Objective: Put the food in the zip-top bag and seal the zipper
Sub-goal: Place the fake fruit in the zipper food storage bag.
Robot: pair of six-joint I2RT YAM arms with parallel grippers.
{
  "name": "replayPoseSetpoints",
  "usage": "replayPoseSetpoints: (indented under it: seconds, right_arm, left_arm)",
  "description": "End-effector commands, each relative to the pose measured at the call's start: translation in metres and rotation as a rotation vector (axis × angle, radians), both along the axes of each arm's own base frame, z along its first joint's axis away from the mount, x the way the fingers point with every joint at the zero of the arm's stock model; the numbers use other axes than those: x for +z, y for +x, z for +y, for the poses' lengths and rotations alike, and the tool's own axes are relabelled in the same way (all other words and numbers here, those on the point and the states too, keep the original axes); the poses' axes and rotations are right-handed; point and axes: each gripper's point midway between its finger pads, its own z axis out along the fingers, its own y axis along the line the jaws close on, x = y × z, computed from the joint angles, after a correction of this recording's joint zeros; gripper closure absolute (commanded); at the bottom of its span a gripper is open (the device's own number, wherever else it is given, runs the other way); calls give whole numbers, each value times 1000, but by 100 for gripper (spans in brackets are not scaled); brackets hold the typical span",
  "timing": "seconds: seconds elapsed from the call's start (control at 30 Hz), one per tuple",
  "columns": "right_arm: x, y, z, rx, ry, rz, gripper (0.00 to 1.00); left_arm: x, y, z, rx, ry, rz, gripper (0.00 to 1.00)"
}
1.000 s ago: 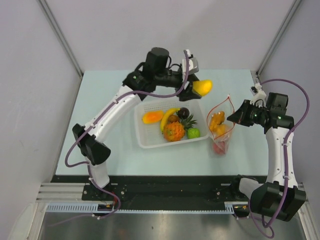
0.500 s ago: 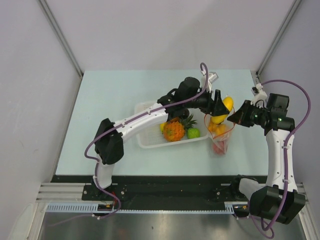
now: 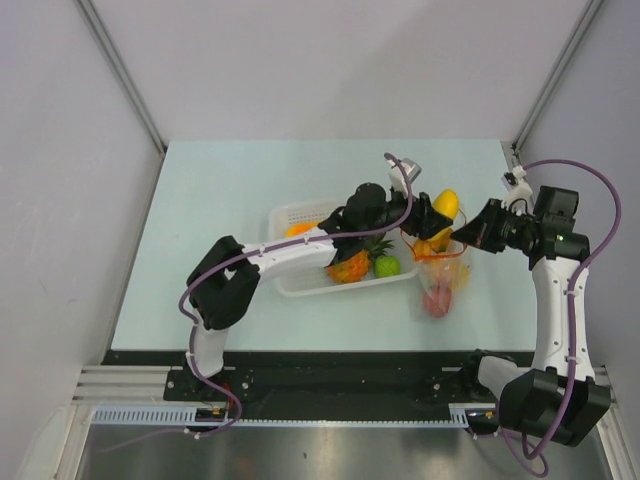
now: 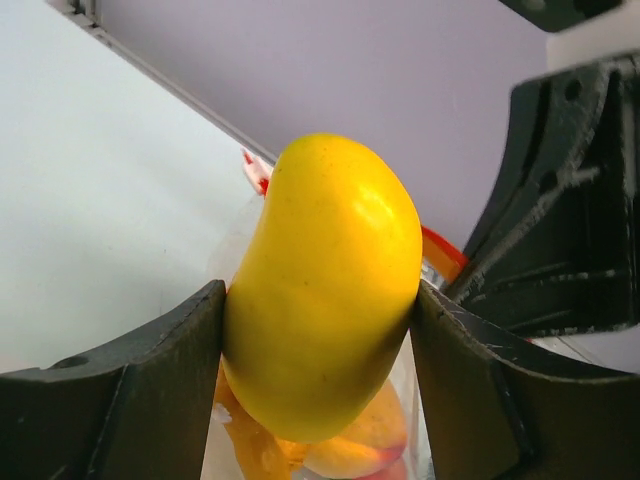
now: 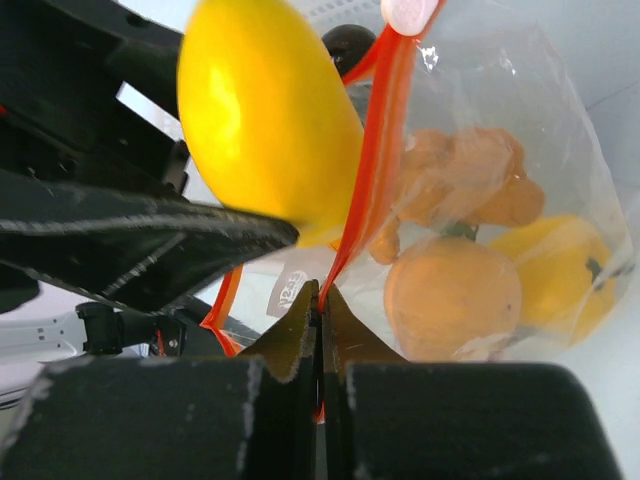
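Observation:
My left gripper (image 3: 441,213) is shut on a yellow mango (image 3: 446,205) and holds it at the mouth of the zip-top bag (image 3: 441,281); the mango fills the left wrist view (image 4: 322,285) between both fingers. My right gripper (image 3: 474,233) is shut on the bag's red-orange zipper (image 5: 372,160), pinching the strip between its fingertips (image 5: 300,322) and holding the mouth up. The bag holds orange, yellow and red fruits (image 5: 452,295). A pineapple (image 3: 348,266) and a green fruit (image 3: 386,266) lie in the white basket (image 3: 292,282).
The white perforated basket stands left of the bag, under my left arm, with an orange fruit (image 3: 297,230) at its far left. Grey walls enclose the pale table (image 3: 210,200) on three sides. The right arm's purple cable (image 3: 590,180) loops at the far right.
My left gripper carried the mango from above the basket's far corner to the bag's mouth. The bag tilted and slumped, its lower part now lying on the table. The right gripper kept its hold.

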Motion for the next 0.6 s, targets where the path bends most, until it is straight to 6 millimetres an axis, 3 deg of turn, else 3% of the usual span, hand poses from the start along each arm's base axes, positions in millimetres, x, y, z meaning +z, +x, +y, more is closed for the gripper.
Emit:
replayPoseSetpoints:
  seconds: [0.0, 0.1, 0.3, 0.33, 0.4, 0.47, 0.53, 0.57]
  right_arm:
    - [14, 6, 1, 11, 42, -36, 100]
    - [14, 5, 1, 13, 54, -27, 100]
    - [10, 7, -3, 6, 61, -11, 100]
    - [11, 7, -5, 3, 59, -17, 100]
    - [10, 6, -6, 3, 58, -17, 100]
    - [10, 5, -8, 4, 60, -20, 100]
    - [9, 3, -7, 10, 63, -22, 100]
    - [9, 3, -8, 11, 60, -29, 100]
  left_arm:
    - [77, -17, 4, -17, -214, -241, 61]
    - [78, -18, 3, 1, -231, -261, 56]
    - [73, -29, -3, -23, -233, -265, 29]
    - [71, -28, -1, -17, -219, -273, 14]
    - [73, -28, 11, 4, -193, -290, 1]
    - [66, -22, 23, 10, -142, -312, 0]
    - [76, -17, 39, 36, -115, -348, 1]
    - [66, -8, 49, 51, -74, -330, 0]
